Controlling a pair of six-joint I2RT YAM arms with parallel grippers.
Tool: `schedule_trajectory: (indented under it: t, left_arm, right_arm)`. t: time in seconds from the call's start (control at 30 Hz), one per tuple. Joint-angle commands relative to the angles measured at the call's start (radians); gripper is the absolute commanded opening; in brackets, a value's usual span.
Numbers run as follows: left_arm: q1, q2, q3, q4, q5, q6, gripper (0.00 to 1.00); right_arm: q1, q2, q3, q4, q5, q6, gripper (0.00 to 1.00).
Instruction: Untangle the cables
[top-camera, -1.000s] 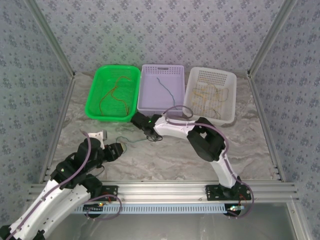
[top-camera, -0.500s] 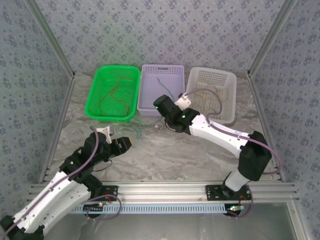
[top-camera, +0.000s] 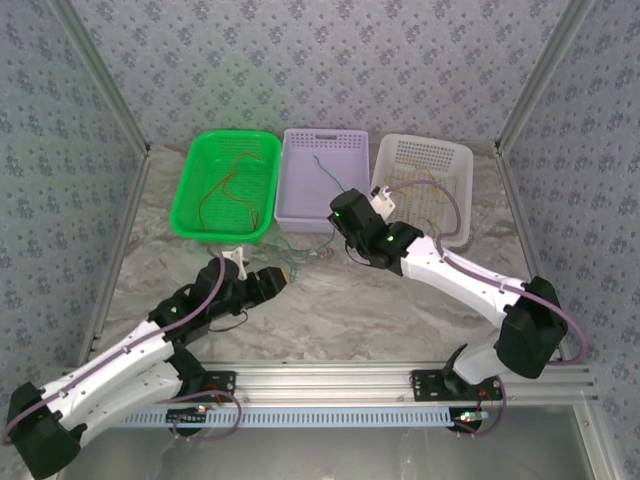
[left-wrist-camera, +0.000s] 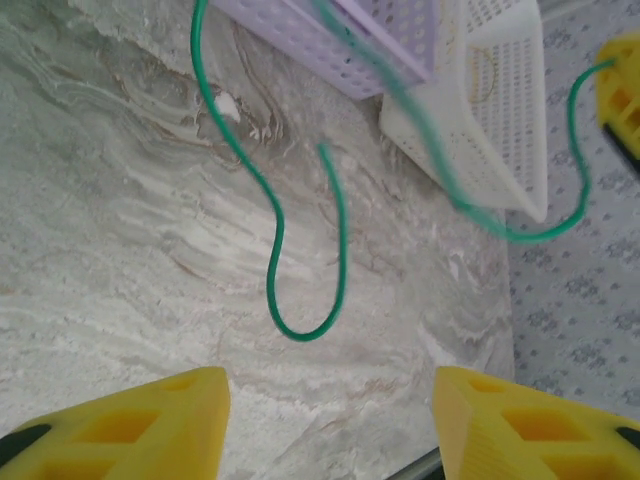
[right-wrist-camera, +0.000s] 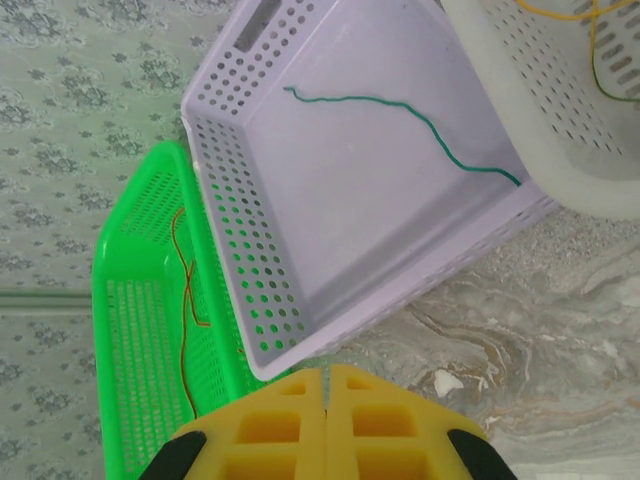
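Green cable (left-wrist-camera: 300, 335) hangs from the right fingers (right-wrist-camera: 275, 425), which are clenched on it and newly lifted off the tabletop (left-wrist-camera: 120, 250) toward the lavender basket (right-wrist-camera: 250, 250). The left fingers (left-wrist-camera: 130, 415), spread, have advanced over its trailing loop, so separation looks underway.

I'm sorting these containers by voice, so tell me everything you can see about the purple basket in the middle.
The purple basket is rectangular and looks like lavender plastic, with rows of holes through its walls and a plain floor. It stands upright at the far side of the marbled table, between the green basket and the white basket, close against both. One teal cable lies curved on its floor.
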Motion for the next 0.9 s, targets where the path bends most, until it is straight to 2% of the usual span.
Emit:
schedule_trajectory:
  t: [0.0, 0.1, 0.17, 0.3, 0.47, 0.67, 0.87]
  left_arm:
    - [-0.009, 0.008, -0.019, 0.109, -0.053, -0.034, 0.64]
    - [-0.007, 0.036, -0.023, 0.125, -0.07, -0.052, 0.63]
    - [-0.007, 0.055, -0.027, 0.117, -0.088, -0.077, 0.57]
    - [-0.007, 0.053, -0.063, 0.167, -0.116, -0.124, 0.52]
    - [-0.005, 0.059, -0.057, 0.184, -0.14, -0.133, 0.53]
    - [-0.005, 0.1, -0.072, 0.226, -0.133, -0.174, 0.48]
    - [-0.028, 0.123, 0.0, 0.195, -0.117, -0.087, 0.47]
  right_arm:
    - [-0.012, -0.031, -0.041, 0.036, -0.052, 0.041, 0.0]
    - [-0.025, -0.048, -0.076, 0.073, -0.093, 0.067, 0.0]
    - [-0.034, -0.059, -0.104, 0.1, -0.119, 0.087, 0.0]
    - [-0.051, -0.071, -0.146, 0.149, -0.168, 0.12, 0.0]
    - [-0.07, -0.08, -0.184, 0.204, -0.22, 0.161, 0.0]
    - [-0.077, -0.098, -0.201, 0.219, -0.233, 0.166, 0.0]
    - [-0.075, -0.108, -0.198, 0.188, -0.222, 0.146, 0.0]
